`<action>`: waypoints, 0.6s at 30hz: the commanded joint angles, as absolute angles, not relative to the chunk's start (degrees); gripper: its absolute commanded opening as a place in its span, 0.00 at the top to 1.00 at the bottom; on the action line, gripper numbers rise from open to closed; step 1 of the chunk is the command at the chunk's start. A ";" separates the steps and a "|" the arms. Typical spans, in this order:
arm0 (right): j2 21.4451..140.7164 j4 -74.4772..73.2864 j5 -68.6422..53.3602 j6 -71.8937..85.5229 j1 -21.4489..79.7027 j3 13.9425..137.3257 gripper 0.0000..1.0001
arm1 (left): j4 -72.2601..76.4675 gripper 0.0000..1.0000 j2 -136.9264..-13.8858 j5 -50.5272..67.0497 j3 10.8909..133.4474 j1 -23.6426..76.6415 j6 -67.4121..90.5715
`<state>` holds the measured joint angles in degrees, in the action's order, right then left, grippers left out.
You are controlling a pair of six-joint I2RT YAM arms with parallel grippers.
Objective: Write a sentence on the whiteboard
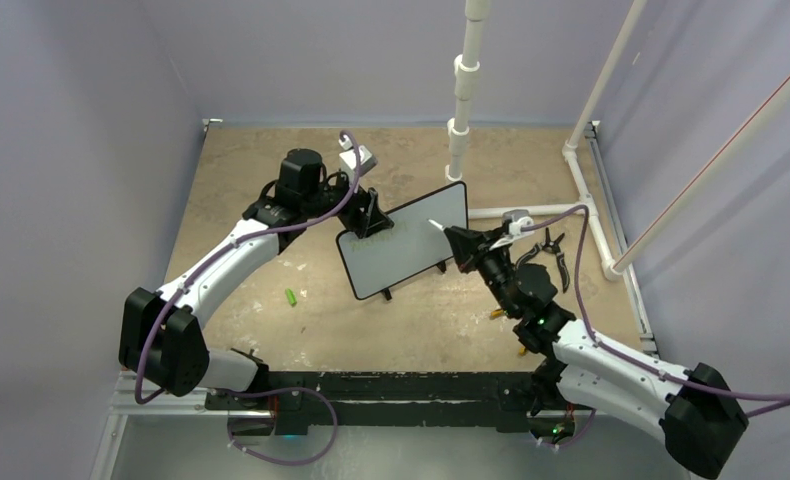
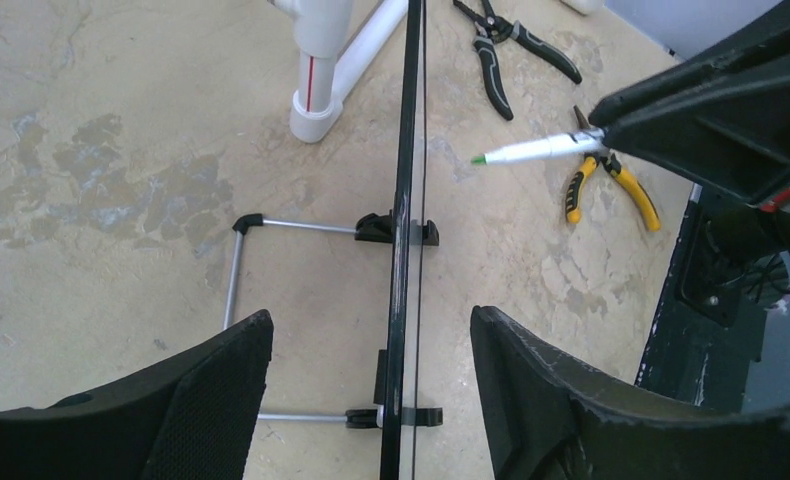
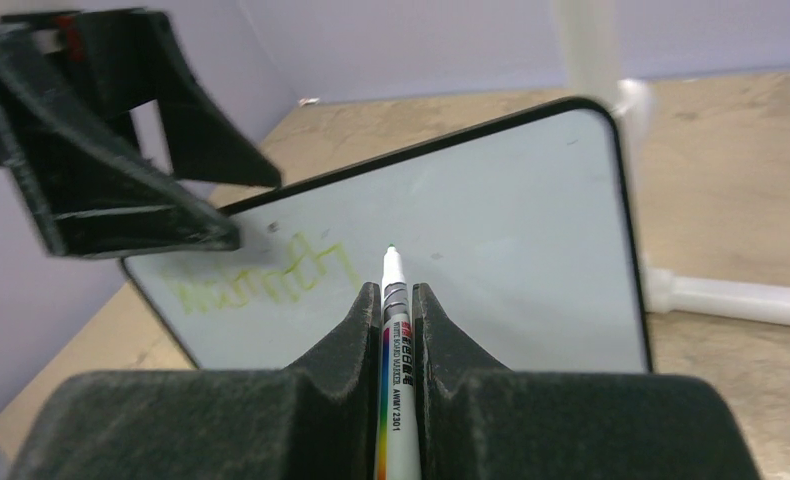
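The tan, mottled tabletop carries the small white rectangular whiteboard with a thin black frame. It stands upright on its wire feet at the centre of the top view, its long axis running from lower left to upper right.

The left arm arches in from the lower left, and the left gripper sits at the board's upper left end. Its jaws are spread, one on each side of the frame's edge, with a gap on both sides, so nothing is held.

The right arm reaches in from the lower right, and the right gripper faces the white surface. It is pressed together on a white whiteboard marker with a rainbow-striped label.

The writing face lies straight ahead of the marker's tip. In the left wrist view the tip stands just apart from the board. The right arm is the one placed to write.

The faint green handwritten line sits left of centre in the right wrist view. Bare white lies to its right and below, likely where the next stroke goes.
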<state>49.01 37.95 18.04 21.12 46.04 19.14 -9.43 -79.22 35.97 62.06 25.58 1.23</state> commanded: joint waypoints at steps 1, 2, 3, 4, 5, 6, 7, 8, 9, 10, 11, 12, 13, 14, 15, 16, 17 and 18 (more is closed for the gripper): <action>47.39 39.14 10.75 19.39 40.06 18.39 1.00 | -6.57 0.28 -78.30 34.58 66.60 25.95 4.78; 47.44 39.36 10.06 18.90 39.23 18.64 1.00 | -6.83 0.28 -78.87 33.88 67.45 26.18 5.05; 47.57 39.56 8.88 18.27 38.52 18.97 1.00 | -7.39 0.28 -79.49 33.23 68.48 26.45 5.17; 47.78 39.87 8.00 17.53 37.97 19.29 1.00 | -7.85 0.27 -80.37 32.79 69.37 26.86 5.18; 48.13 40.45 7.25 16.77 37.36 19.58 1.00 | -8.53 0.27 -81.29 32.52 70.25 27.19 5.25; 48.54 40.79 6.34 15.85 36.78 19.99 1.00 | -8.87 0.26 -82.24 32.39 71.06 27.54 5.19; 49.30 41.19 5.12 14.85 36.22 20.44 1.00 | -9.06 0.25 -83.19 32.18 71.70 27.83 5.19; 49.95 41.79 4.05 13.49 35.74 20.81 1.00 | -9.25 0.25 -84.00 32.06 72.38 28.13 5.19; 50.61 42.93 2.98 13.11 35.19 20.74 1.00 | -9.33 0.24 -84.77 32.12 72.84 28.39 5.19; 51.22 45.97 1.12 13.35 34.80 20.04 1.00 | -9.38 0.24 -85.46 32.31 73.32 28.62 5.19; 51.64 48.25 0.22 13.44 34.73 19.00 1.00 | -9.52 0.24 -86.05 32.32 73.83 28.84 5.20; 52.08 50.06 -1.19 13.41 34.72 18.04 1.00 | -9.78 0.24 -86.65 32.34 74.32 29.24 5.09; 52.36 50.96 -1.56 13.22 34.67 17.16 1.00 | -9.96 0.24 -87.16 32.32 74.70 29.53 4.92; 52.19 51.53 -1.72 13.08 34.67 16.49 1.00 | -10.10 0.24 -87.59 32.34 74.81 29.85 4.84; 51.69 52.62 -1.98 13.25 34.66 15.24 1.00 | -10.06 0.24 -87.89 32.60 74.88 30.02 4.80; 51.11 53.42 -2.53 13.46 34.67 14.62 1.00 | -9.96 0.24 -88.15 32.80 74.76 30.15 4.76; 50.51 53.61 -2.95 13.40 34.71 14.12 1.00 | -9.72 0.25 -88.30 32.93 74.53 30.29 4.75; 50.27 53.24 -3.06 13.30 34.72 14.18 1.00 | -9.33 0.27 -88.37 33.13 74.19 30.38 4.82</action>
